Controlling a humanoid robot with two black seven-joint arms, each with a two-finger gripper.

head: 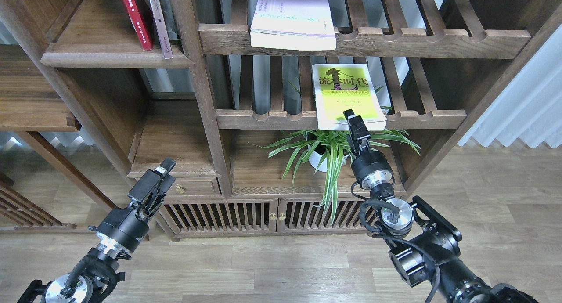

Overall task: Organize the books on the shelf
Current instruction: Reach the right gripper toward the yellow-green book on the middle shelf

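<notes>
2 books flat: green book [348, 96], white book [292, 19]; 2 upright: red book [134, 17], pale lavender book.

Plant [327, 151] below book [347, 94] on slatted shelf [272, 118]

Dark wooden bookcase [206, 88], pale plank floor [281, 268], white curtain [522, 105]

Hidden and cropped parts, as I'm seeing them from the head view

My right gripper [350, 117] is covering the lime-green book's [347, 94] front edge, its fingers too dark to separate; the top edge is cropping the white-lavender book [292, 19] and the dark red book [134, 15]; leaves are hiding most of the white pot [317, 160].
</notes>
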